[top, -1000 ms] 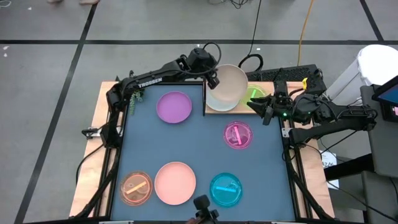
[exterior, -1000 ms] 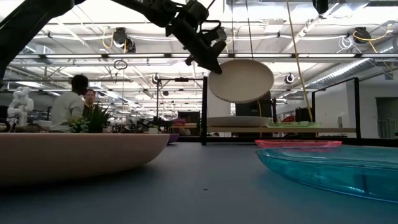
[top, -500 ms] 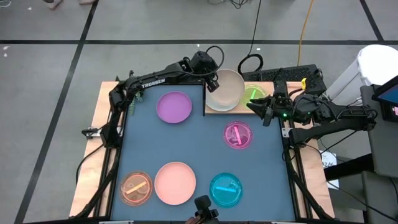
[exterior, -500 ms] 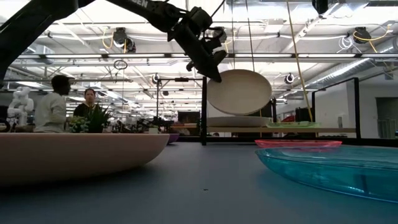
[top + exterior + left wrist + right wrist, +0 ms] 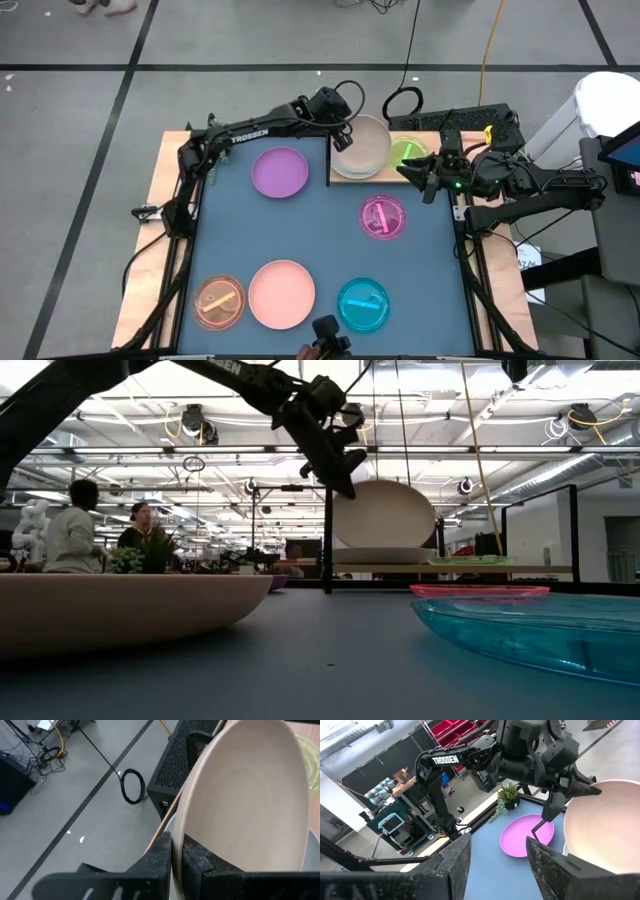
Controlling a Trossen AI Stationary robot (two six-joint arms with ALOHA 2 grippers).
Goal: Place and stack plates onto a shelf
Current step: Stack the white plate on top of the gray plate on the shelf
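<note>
Left tool: my left tool [image 5: 345, 140] pinches the rim of the cream plate [image 5: 366, 143], fingers [image 5: 161, 857] nearly closed with only the plate's edge between them.
Cream plate: tilted, held over the shelf [image 5: 400, 172] just beside the black upright panel [image 5: 329, 160]; from the low view it hangs directly above the pale mint plate [image 5: 385, 555], and I cannot tell whether they touch.
Shelf: at the far side of the dark blue mat [image 5: 320, 235]; it carries the pale mint plate and the green dish [image 5: 408, 153].
Right tool: my right tool [image 5: 418, 175] waits with fingers partly open and empty, at the shelf's right end near the green dish.
Purple plate: [image 5: 279, 172] on the mat, left of the panel.
Magenta dish: [image 5: 383, 217] on the mat, in front of the shelf.
Near row: orange dish [image 5: 219, 303], pink plate [image 5: 281, 294], cyan dish [image 5: 362, 305], side by side on the worktop's mat.
</note>
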